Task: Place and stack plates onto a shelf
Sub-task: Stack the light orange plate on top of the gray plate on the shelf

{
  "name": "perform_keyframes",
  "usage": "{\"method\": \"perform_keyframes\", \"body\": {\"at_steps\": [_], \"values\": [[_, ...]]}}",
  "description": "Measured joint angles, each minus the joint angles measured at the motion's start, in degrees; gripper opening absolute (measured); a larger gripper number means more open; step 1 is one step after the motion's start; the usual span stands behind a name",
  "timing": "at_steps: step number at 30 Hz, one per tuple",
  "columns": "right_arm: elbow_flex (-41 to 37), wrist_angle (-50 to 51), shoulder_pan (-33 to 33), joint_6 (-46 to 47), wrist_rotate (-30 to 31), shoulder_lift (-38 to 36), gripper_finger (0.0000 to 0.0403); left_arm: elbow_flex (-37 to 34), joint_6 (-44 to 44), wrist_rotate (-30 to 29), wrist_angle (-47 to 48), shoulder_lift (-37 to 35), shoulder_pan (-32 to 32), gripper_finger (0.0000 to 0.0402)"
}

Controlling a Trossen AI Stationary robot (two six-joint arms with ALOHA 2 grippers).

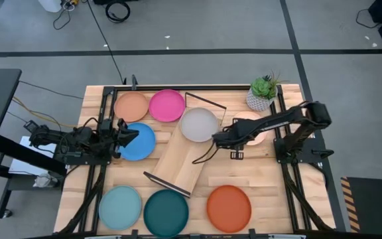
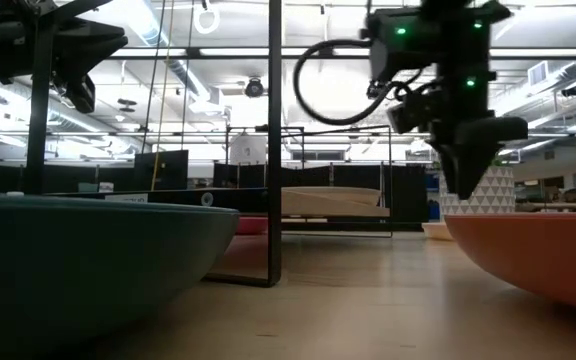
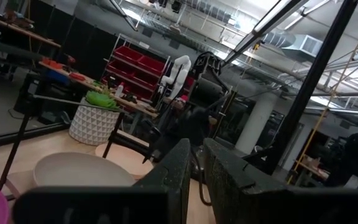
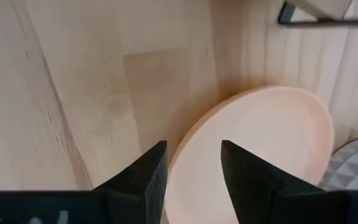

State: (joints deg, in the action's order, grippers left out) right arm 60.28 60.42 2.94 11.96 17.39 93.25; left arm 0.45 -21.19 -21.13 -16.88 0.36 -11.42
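The light wood shelf (image 1: 181, 156) lies slantwise mid-table, with a grey plate (image 1: 199, 124) resting on its far end. Flat on the table are peach (image 1: 132, 106), magenta (image 1: 166, 105), blue (image 1: 144, 145), pale cream-pink (image 1: 258, 129), light teal (image 1: 120, 207), dark teal (image 1: 166, 212) and orange-red (image 1: 229, 208) plates. My right gripper (image 4: 193, 163) is open and points down above the near-left rim of the cream-pink plate (image 4: 260, 143), lifted off it. My left gripper (image 3: 196, 171) is shut and hovers level over the blue plate's left part.
A potted plant in a white patterned pot (image 1: 262, 96) stands at the far right, just beyond the cream-pink plate. The shelf's black wire frames (image 1: 206, 101) rise at both short ends. Bare wood (image 1: 257, 169) shows right of the shelf.
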Motion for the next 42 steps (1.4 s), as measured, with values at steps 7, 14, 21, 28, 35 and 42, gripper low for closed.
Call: {"method": "perform_keyframes", "body": {"at_steps": [7, 14, 21, 28, 35, 42], "values": [[-9.70, -4.60, -1.12, 6.01, -0.11, -4.91, 0.0154, 0.00, 0.00, -1.77, 0.00, 0.00, -0.02, 0.0050], [-15.51, -8.97, -3.36, 7.73, -3.97, -7.19, 0.0144, 0.00, -0.02, -1.97, -0.02, 0.00, 0.00, 0.0050], [-18.22, -10.99, -6.40, 7.46, -7.40, -7.54, 0.0092, 0.00, -0.04, -1.98, 0.00, 0.00, 0.00, 0.0050], [-16.39, -8.64, -6.13, 8.09, -14.66, -7.48, 0.0012, 0.00, -0.04, -1.98, 0.00, 0.00, 0.00, 0.0050], [-5.02, 1.73, 1.20, 10.55, -11.85, -7.45, 0.0015, 0.00, -0.04, -1.98, 0.00, 0.00, -0.01, 0.0050], [6.06, 1.61, 9.12, 4.65, -7.20, -4.67, 0.0012, 0.00, -0.07, -1.98, 0.01, 0.00, -0.01, 0.0050]]}}
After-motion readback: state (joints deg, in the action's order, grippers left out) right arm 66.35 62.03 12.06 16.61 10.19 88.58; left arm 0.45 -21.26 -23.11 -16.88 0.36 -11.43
